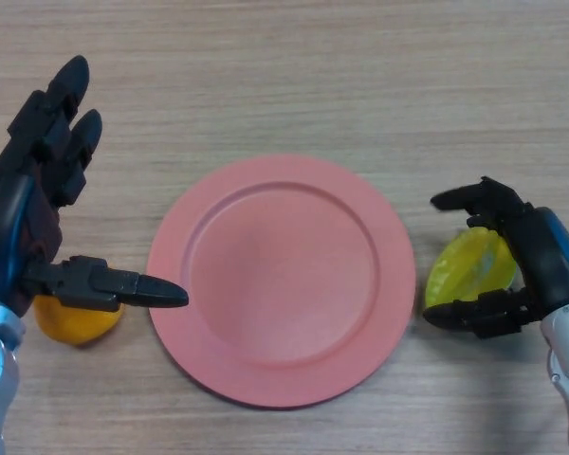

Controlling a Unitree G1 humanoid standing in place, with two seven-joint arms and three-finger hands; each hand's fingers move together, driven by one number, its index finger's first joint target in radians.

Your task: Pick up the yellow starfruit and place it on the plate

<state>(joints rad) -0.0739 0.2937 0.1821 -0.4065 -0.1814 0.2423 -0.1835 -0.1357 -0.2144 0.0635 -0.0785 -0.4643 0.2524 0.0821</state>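
Observation:
The yellow starfruit (467,270) lies on the wooden table just right of the pink plate (281,279). My right hand (539,256) is curled round it, fingers over its top and thumb under its near side. The plate holds nothing. My left hand (38,180) is open at the left of the plate, fingers straight and pointing away, thumb reaching toward the plate's rim.
An orange-yellow round fruit (76,322) lies on the table left of the plate, partly hidden under my left thumb. The wooden table top (294,76) stretches beyond the plate.

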